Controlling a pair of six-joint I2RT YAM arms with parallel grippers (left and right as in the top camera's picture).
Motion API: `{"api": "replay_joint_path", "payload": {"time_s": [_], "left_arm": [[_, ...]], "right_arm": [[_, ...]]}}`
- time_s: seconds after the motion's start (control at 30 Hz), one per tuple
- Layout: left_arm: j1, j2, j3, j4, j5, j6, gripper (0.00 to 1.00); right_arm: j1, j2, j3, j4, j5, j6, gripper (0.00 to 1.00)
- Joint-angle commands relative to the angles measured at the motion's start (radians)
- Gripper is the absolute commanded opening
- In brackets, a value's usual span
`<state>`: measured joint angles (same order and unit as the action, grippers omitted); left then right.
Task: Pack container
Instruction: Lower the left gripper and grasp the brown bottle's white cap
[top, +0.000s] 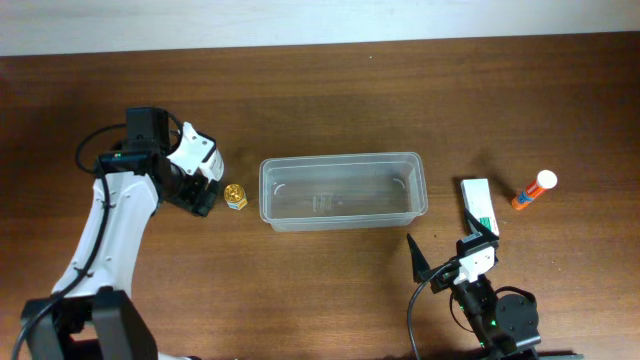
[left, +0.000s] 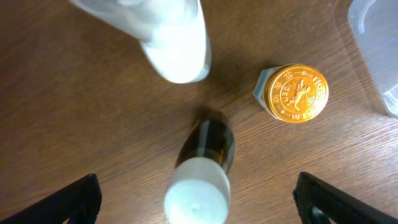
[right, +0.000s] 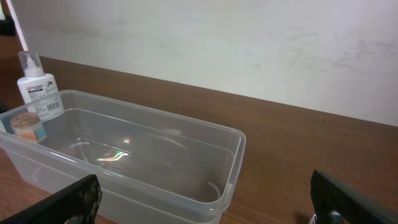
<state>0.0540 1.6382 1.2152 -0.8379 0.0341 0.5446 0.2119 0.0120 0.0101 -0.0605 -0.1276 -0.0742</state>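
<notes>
Clear container (top: 343, 158) in middle of table (top: 330, 90). Left gripper (top: 208, 187) wide open above dark bottle (left: 208, 146) with white cap, 1 white bottle (left: 177, 43) close by. Gold-top jar (top: 235, 196) between left gripper and container. Right gripper (top: 450, 248) wide open, near container's right end

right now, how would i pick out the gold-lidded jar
Find the clear tub mid-table. Just off its left end stands a small jar. Its embossed gold lid sets it apart from the white bottle and the dark, white-capped bottle nearby.
</notes>
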Motion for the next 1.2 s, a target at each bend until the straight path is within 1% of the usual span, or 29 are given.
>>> {"api": "replay_joint_path", "payload": {"time_s": [0.0, 0.13, 0.17, 0.23, 0.33, 0.37, 0.43, 0.5, 0.67, 0.73, 0.93, 1.0, 1.1, 1.17], "left_arm": [[0.006, 0.055, -0.005, -0.001, 0.032, 0.029, 0.99], [0.006, 0.097, -0.005, 0.008, 0.011, 0.029, 0.99], [0.006, 0.101, -0.005, 0.01, 0.005, 0.029, 0.97], [0.007, 0.108, -0.005, 0.015, -0.002, 0.029, 0.89], [0.008, 0.108, -0.005, 0.016, -0.006, 0.03, 0.72], [0.008, 0.108, -0.005, 0.016, -0.006, 0.03, 0.68], [0.008, 0.108, -0.005, 0.015, -0.008, 0.03, 0.58], [0.008, 0.108, -0.005, 0.015, -0.009, 0.03, 0.51], [0.008, 0.108, -0.005, 0.015, -0.008, 0.029, 0.42], [0.008, 0.108, -0.005, 0.015, -0.008, 0.029, 0.37], [0.008, 0.108, -0.005, 0.012, -0.017, 0.029, 0.32], [0.008, 0.108, -0.005, 0.011, -0.035, 0.029, 0.27], [0.008, 0.106, -0.004, 0.002, -0.034, 0.022, 0.25], [0.008, 0.101, -0.002, -0.012, -0.035, 0.021, 0.2]], "right_arm": [[-0.004, -0.006, -0.005, -0.007, 0.008, 0.012, 0.98], [-0.004, -0.006, -0.005, -0.007, 0.008, 0.012, 0.98], [-0.004, -0.006, -0.005, -0.007, 0.008, 0.012, 0.98], [-0.004, -0.006, -0.005, -0.007, 0.009, 0.012, 0.98], [-0.004, -0.006, -0.005, -0.007, 0.009, 0.012, 0.99], [-0.004, -0.006, -0.005, -0.007, 0.008, 0.012, 0.98], [-0.004, -0.006, -0.005, -0.007, 0.008, 0.012, 0.98], [-0.004, -0.006, -0.005, -0.007, 0.008, 0.012, 0.98], [-0.004, -0.006, -0.005, -0.007, 0.009, 0.012, 0.98], [-0.004, -0.006, -0.005, -0.007, 0.009, 0.012, 0.98], [-0.004, -0.006, -0.005, -0.007, 0.008, 0.012, 0.99], [-0.004, -0.006, -0.005, -0.007, 0.008, 0.012, 0.98], [-0.004, -0.006, -0.005, -0.007, 0.008, 0.012, 0.98], [-0.004, -0.006, -0.005, -0.007, 0.008, 0.012, 0.98]]}}
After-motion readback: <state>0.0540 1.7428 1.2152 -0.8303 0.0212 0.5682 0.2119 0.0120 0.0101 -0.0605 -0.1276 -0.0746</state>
